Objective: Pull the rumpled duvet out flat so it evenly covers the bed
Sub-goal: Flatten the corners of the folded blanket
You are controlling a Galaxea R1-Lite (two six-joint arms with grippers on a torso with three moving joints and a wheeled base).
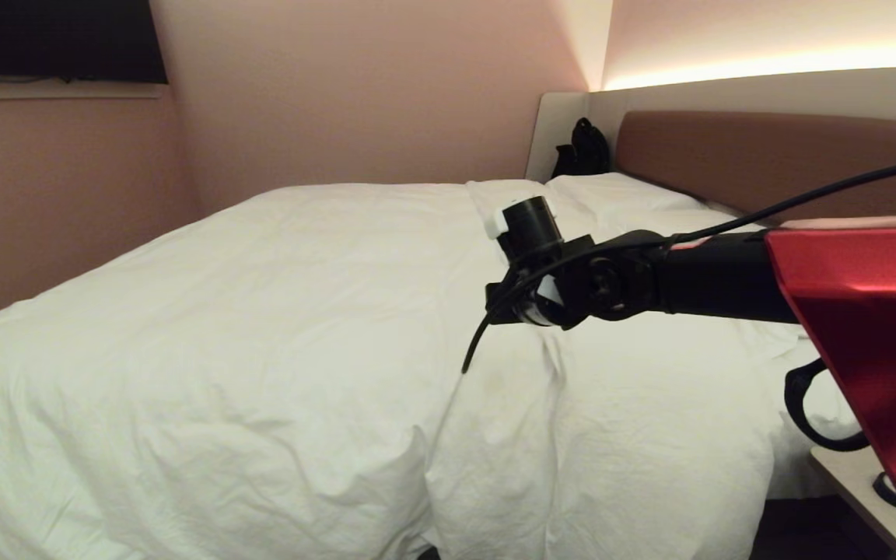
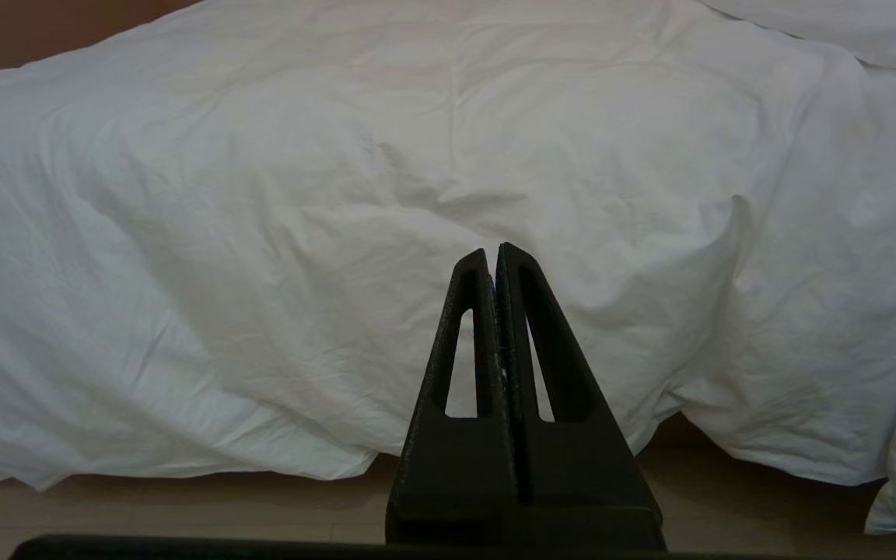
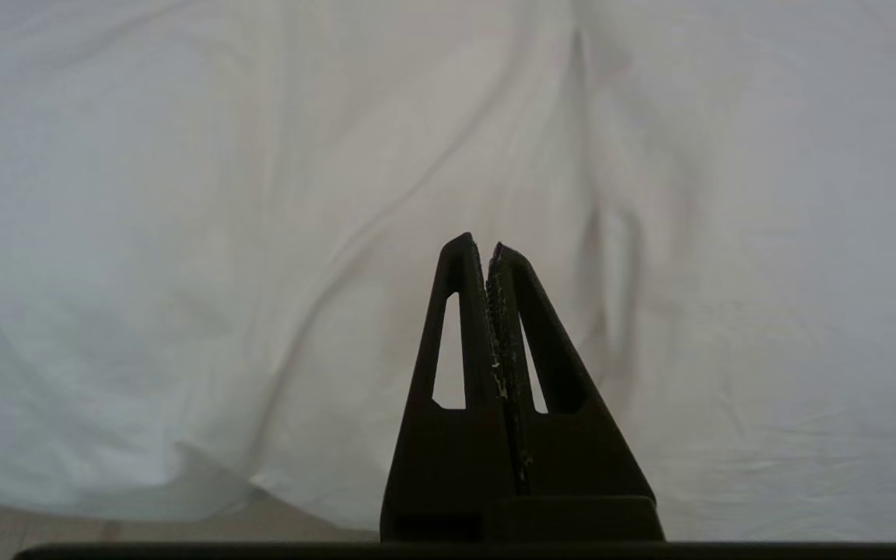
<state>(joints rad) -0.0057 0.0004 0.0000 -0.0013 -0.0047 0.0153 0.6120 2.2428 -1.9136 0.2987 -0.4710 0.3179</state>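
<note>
Head view shows the bed (image 1: pixel 728 148) filling most of the scene, its reddish-brown headboard at the far right. The duvet (image 1: pixel 261 311) lies spread over the mattress, white and wrinkled, draping down over the near edge, with a deep fold running toward me near the middle. Two white pillows (image 1: pixel 619 190) lie at the far end against the headboard, and a dark bag (image 1: pixel 584 148) stands in the far corner beside them. A dark screen (image 1: pixel 51 39) hangs on the wall at the far left.

My right arm reaches in from the right, above the duvet's middle. My right gripper (image 3: pixel 483 249) is closed with nothing between its fingers, pointing at the white cloth. My left gripper (image 2: pixel 492 253) is also closed and empty, hanging low on the near side, facing the duvet's draped edge above the pale floor (image 2: pixel 183 505).
</note>
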